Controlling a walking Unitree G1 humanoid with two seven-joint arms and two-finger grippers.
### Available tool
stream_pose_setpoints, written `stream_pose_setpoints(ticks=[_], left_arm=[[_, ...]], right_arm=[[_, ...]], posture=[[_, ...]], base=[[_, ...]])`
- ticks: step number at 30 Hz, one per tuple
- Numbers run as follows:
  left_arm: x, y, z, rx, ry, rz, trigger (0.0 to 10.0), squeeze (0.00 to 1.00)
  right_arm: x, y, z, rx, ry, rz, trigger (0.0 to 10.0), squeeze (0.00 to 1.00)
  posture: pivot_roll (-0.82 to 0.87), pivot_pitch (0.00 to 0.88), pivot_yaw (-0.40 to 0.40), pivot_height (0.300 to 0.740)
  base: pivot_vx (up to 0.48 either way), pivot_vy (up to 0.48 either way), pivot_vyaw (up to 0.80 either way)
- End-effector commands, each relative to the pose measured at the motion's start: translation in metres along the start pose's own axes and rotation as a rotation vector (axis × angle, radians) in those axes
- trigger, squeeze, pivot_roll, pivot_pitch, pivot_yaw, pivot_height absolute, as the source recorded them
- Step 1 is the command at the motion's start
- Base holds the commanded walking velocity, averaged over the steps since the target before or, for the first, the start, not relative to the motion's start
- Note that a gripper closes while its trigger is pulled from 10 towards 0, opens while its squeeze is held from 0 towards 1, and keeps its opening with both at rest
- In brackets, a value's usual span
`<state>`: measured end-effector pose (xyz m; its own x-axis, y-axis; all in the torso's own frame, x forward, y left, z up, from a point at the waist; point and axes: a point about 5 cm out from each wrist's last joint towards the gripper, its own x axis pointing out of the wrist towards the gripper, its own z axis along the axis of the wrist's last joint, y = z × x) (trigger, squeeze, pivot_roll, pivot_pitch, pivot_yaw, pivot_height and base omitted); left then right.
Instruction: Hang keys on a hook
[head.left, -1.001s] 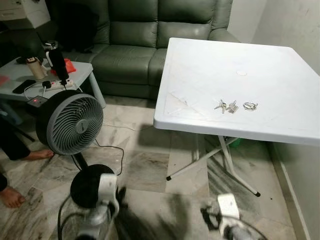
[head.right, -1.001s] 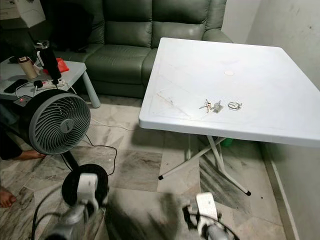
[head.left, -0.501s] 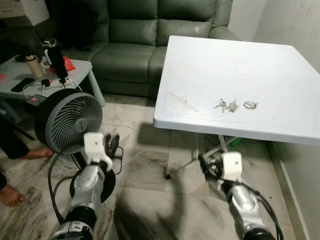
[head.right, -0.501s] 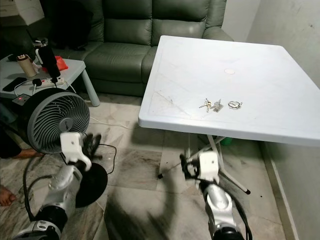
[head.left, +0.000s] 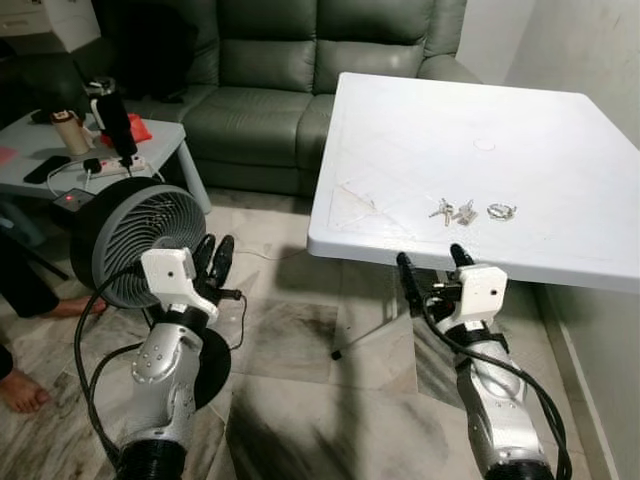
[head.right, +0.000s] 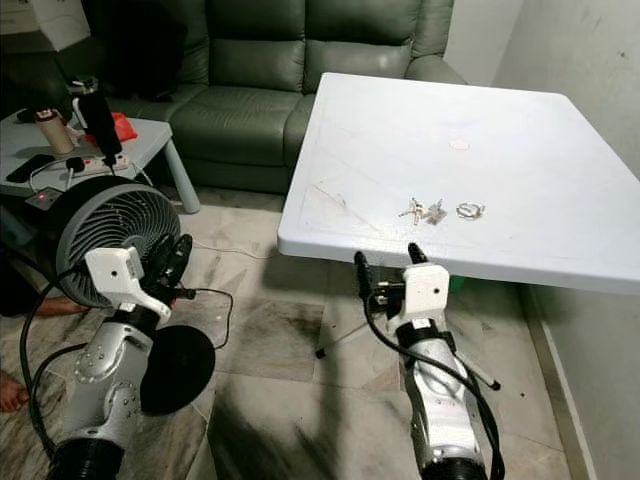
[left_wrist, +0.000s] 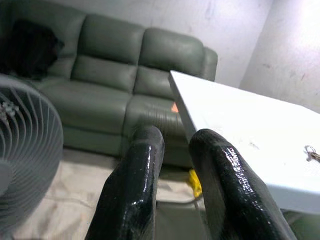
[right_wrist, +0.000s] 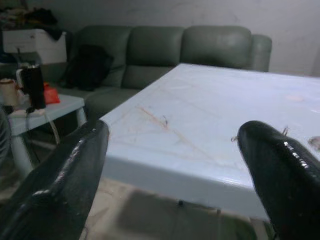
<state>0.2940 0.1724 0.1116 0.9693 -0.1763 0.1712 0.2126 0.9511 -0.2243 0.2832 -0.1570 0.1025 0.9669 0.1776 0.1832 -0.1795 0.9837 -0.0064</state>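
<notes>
Both arms lifted higher than a moment ago, up from low near the floor. Right gripper (head.left: 432, 258) now just under the near edge of the white table (head.left: 400, 170), at about 4 o'clock in the head view, fingers spread wide apart and holding nothing. Left gripper (head.left: 214, 255) raised at about 8 o'clock, in front of the grey fan (head.left: 125, 240), fingers (left_wrist: 135, 180) close side by side with only a thin gap, also holding nothing.

Keys (head.left: 452, 211) lying flat on the table top, at about 2 o'clock, a little back from the near edge. A small metal ring (head.left: 500, 211) just beside them, toward 3 o'clock, not touching. Right gripper below and in front of the keys, well short of them.

Green sofa (head.left: 290, 70) behind the table, at 12 o'clock. Small side table (head.left: 160, 145) at 10 o'clock, carrying a power strip (head.left: 115, 168), a brown cup (head.left: 68, 133) and something red (head.left: 135, 130). Black fan cable (head.left: 215, 290) trailing across the marble floor (head.left: 290, 340). A person's bare foot (head.left: 20, 392) at 8 o'clock, by the picture's edge. Pale wall (head.left: 590, 50) past the table, at 2 o'clock.
</notes>
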Motion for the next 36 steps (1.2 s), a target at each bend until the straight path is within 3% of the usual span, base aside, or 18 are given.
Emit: stream_pose_setpoints(ticks=[1,24,36], left_arm=[[0.000,-0.002,0.005,-0.021,0.009,0.000,10.0,0.00],[0.008,-0.004,0.012,0.000,0.062,-0.041,10.0,0.00],[0.014,-0.009,0.013,0.007,0.055,-0.063,10.0,0.00]], right_arm=[[0.000,0.004,0.009,0.021,-0.009,0.001,10.0,0.00],[0.009,0.003,0.020,0.014,0.009,0.012,10.0,0.00],[0.014,0.003,0.023,0.009,0.001,0.026,10.0,0.00]], posture=[[-0.09,0.000,-0.006,0.740],[-0.09,0.000,-0.008,0.740],[-0.09,0.000,-0.011,0.740]], base=[[0.000,0.000,0.00],[0.000,0.000,0.00],[0.284,0.000,0.00]])
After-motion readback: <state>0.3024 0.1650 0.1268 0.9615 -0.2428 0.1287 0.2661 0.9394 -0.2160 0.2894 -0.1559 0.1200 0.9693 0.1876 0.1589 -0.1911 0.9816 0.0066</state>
